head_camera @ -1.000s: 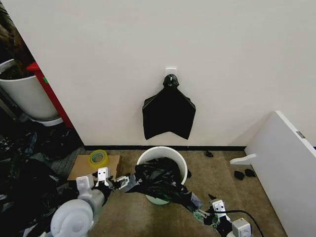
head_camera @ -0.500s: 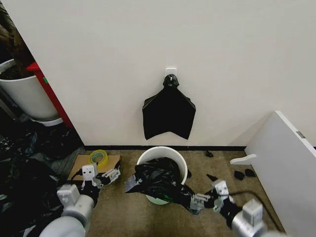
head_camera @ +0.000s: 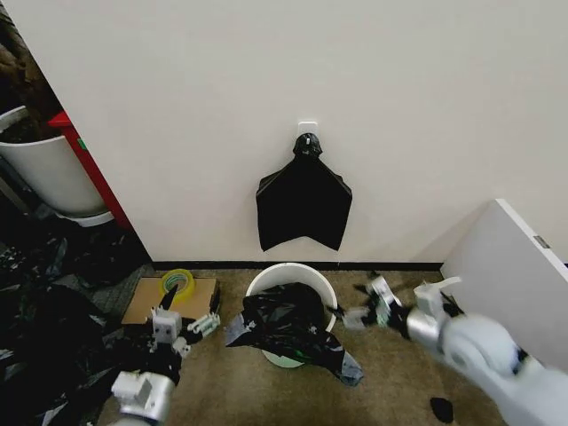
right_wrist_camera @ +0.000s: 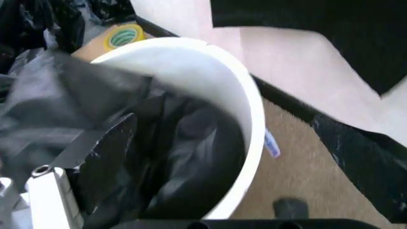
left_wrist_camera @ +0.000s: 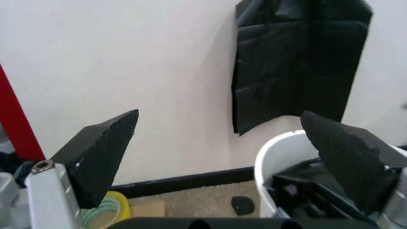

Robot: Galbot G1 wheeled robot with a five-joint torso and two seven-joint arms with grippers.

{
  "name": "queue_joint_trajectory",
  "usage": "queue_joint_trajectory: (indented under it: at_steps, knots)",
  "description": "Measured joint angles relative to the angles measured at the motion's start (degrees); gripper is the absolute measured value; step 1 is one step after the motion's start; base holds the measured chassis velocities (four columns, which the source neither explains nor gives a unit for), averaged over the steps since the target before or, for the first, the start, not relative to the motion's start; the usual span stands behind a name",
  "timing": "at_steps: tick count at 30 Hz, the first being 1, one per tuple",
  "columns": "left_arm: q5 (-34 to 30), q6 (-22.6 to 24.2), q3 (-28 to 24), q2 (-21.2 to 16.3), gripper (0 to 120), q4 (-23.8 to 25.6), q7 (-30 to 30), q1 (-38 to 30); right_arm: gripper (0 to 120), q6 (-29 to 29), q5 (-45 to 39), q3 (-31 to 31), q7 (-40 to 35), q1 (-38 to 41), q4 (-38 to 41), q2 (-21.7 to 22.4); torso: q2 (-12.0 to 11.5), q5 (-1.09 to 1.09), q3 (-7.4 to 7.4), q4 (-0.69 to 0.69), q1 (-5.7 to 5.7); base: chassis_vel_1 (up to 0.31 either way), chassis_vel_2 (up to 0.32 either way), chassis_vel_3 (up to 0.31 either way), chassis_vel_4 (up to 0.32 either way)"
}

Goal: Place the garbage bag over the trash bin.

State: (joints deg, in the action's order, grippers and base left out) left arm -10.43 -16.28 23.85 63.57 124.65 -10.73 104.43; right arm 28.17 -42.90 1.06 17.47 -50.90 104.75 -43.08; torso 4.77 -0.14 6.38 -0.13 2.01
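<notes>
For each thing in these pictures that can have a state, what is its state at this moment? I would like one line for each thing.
garbage bag: partly inside the bin, draped over the near rim, far rim uncovered.
trash bin: upright on the carpet by the wall.
left gripper: open, empty, beside the bag's left edge.
right gripper: open, empty, beside the bin's right rim.
tape roll: lying flat on cardboard.
black bundle: hanging on the wall.

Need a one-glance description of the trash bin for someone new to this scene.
Start at the white wall and drop below the flat black bundle clipped to it. On the carpet there stands the trash bin, a small round white pail with the wrinkly garbage bag spilling over its near rim. The other white tub, far left, is much larger.
</notes>
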Motion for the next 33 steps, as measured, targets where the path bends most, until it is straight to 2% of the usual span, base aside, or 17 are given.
queue_joint_trajectory:
  at_steps: [3, 5, 13, 15, 16, 20, 21, 24, 25, 29, 30, 33]
  knots:
    - [2.0, -1.7, -0.3, 2.0, 100, -0.3, 0.1, 1.7, 100, 0.3, -1.0, -6.9, 0.8, 10.0, -7.7, -3.1, 0.0, -0.03, 0.0, 0.02, 0.0, 0.0, 0.0, 0.0, 0.0]
    - [2.2, -2.1, -0.2, 2.5, 100, -0.3, 0.1, 2.6, 100, 0.7, -1.6, -9.9, 1.3, 13.8, -12.0, -5.2, 0.0, 0.0, 0.0, 0.03, 0.0, 0.0, 0.0, 0.0, 0.0]
    - [2.0, -2.7, 0.1, 3.1, 100, -0.6, -0.4, 3.7, 95, 0.6, 0.9, -16.7, 4.7, 19.4, -19.9, -9.3, 0.0, -0.01, 0.0, 0.0, 0.0, 0.0, 0.0, 0.0, 0.0]
    - [1.9, -2.6, 0.1, 3.4, 100, -0.7, -0.5, 3.7, 85, 0.5, 2.1, -18.5, 5.2, 20.9, -21.7, -10.4, 0.0, -0.01, -0.01, 0.0, 0.0, 0.0, 0.0, 0.0, 0.0]
    - [1.9, -2.6, 0.1, 3.4, 100, -0.7, -0.5, 3.7, 85, 0.5, 2.1, -18.5, 5.2, 20.9, -21.7, -10.4, 0.0, -0.01, -0.01, 0.0, 0.0, 0.0, 0.0, 0.0, 0.0]
    - [1.7, -2.4, -0.1, 3.4, 100, -0.6, -0.5, 3.5, 66, -0.4, 5.0, -21.3, 7.0, 23.3, -25.7, -11.6, 0.0, -0.01, -0.01, -0.01, 0.0, 0.0, 0.0, 0.0, 0.0]
    - [1.7, -2.4, -0.1, 3.4, 100, -0.6, -0.5, 3.5, 66, -0.4, 5.0, -21.3, 7.0, 23.3, -25.7, -11.6, 0.0, -0.01, -0.01, -0.01, 0.0, 0.0, 0.0, 0.0, 0.0]
    - [1.7, -2.3, -0.5, 3.5, 100, -0.8, -0.7, 3.3, 52, -0.8, 5.9, -22.7, 7.8, 24.4, -27.2, -12.0, 0.0, -0.01, -0.01, -0.01, 0.0, 0.0, 0.0, 0.0, 0.0]
    - [1.7, -2.3, -0.5, 3.5, 100, -0.8, -0.7, 3.3, 52, -0.8, 5.9, -22.7, 7.8, 24.4, -27.2, -12.0, 0.0, -0.01, -0.01, -0.01, 0.0, 0.0, 0.0, 0.0, 0.0]
    - [1.1, -2.0, -0.8, 3.5, 100, -0.8, -0.8, 3.2, 32, -0.8, 5.9, -23.1, 7.9, 25.3, -28.1, -12.8, 0.0, -0.01, -0.01, 0.0, 0.0, 0.0, 0.0, 0.0, 0.0]
    - [1.1, -2.0, -0.8, 3.5, 100, -0.8, -0.8, 3.2, 32, -0.8, 5.9, -23.1, 7.9, 25.3, -28.1, -12.8, 0.0, -0.01, -0.01, 0.0, 0.0, 0.0, 0.0, 0.0, 0.0]
    - [0.5, -1.6, -0.7, 3.5, 100, -0.6, -1.0, 3.2, 21, -0.8, 5.8, -23.3, 7.9, 25.3, -28.3, -12.9, 0.0, 0.0, -0.01, 0.0, 0.0, 0.0, 0.0, 0.0, 0.0]
